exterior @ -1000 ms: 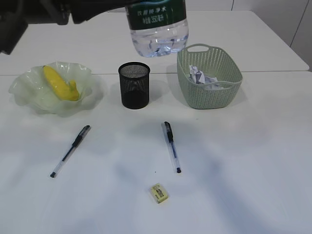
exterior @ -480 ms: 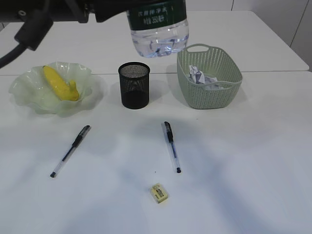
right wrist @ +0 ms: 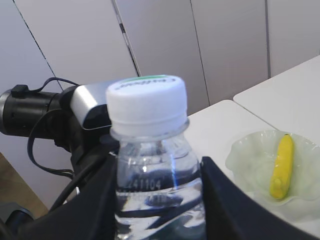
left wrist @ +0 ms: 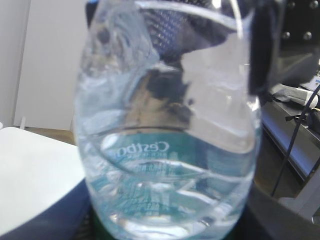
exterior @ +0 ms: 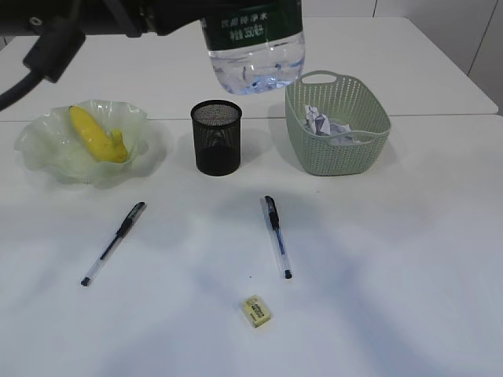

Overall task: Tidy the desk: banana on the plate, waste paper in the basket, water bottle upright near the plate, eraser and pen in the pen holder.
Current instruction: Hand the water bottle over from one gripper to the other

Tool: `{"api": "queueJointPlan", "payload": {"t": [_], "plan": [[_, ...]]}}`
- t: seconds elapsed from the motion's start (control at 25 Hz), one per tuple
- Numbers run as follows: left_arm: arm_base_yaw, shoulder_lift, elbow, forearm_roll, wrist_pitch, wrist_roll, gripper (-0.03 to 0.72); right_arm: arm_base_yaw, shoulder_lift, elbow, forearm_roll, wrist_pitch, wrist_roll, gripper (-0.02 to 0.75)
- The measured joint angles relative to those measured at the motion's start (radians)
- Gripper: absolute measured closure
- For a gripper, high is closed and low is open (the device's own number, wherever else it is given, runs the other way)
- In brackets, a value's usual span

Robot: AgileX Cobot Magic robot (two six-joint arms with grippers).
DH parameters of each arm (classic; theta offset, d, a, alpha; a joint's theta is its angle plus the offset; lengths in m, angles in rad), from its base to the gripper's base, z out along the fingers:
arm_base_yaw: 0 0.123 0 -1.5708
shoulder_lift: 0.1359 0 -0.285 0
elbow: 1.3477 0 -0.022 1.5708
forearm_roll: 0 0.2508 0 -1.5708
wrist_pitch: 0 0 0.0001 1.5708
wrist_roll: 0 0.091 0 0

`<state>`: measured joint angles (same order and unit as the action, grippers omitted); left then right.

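On the left, the banana (exterior: 97,135) is lying in the plate (exterior: 47,153). The water bottle (exterior: 253,47) is hanging upright above the worktop (exterior: 409,259), over the pen holder (exterior: 216,137). The right fingers (right wrist: 100,195) are pinching the bottle; whether the left fingers are gripping it, I cannot tell. Waste paper (exterior: 324,124) is sitting in the basket (exterior: 338,153) at right.

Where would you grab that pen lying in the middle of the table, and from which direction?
Take the middle pen from straight above, across its thin clear barrel just below the dark grip. It lies flat, lengthwise toward the camera, so fingers close from its left and right; the eraser sits apart from it.
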<state>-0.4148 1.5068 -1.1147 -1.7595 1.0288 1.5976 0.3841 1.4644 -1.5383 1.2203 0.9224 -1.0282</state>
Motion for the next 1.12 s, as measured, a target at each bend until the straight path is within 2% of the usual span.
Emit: {"api": "queueJointPlan", "payload": {"t": [0.56, 0.64, 0.8, 0.92, 1.12], "plan": [[0.000, 0.000, 0.000, 0.000, 0.000, 0.002, 0.295, 0.000, 0.000, 0.000, 0.000, -0.001, -0.009, 0.434], [0.000, 0.000, 0.000, 0.000, -0.002, 0.004, 0.301, 0.000, 0.000, 0.000, 0.000, -0.001, -0.009, 0.399], [0.000, 0.000, 0.000, 0.002, -0.002, 0.007, 0.327, 0.000, 0.000, 0.000, 0.000, -0.002, -0.009, 0.264], [0.000, 0.002, 0.000, 0.022, -0.012, 0.008, 0.328, 0.000, 0.000, -0.002, 0.024, -0.010, -0.009, 0.190], [0.000, 0.006, 0.000, 0.035, -0.034, 0.008, 0.328, 0.000, -0.002, -0.006, 0.027, -0.034, -0.009, 0.162]]}}
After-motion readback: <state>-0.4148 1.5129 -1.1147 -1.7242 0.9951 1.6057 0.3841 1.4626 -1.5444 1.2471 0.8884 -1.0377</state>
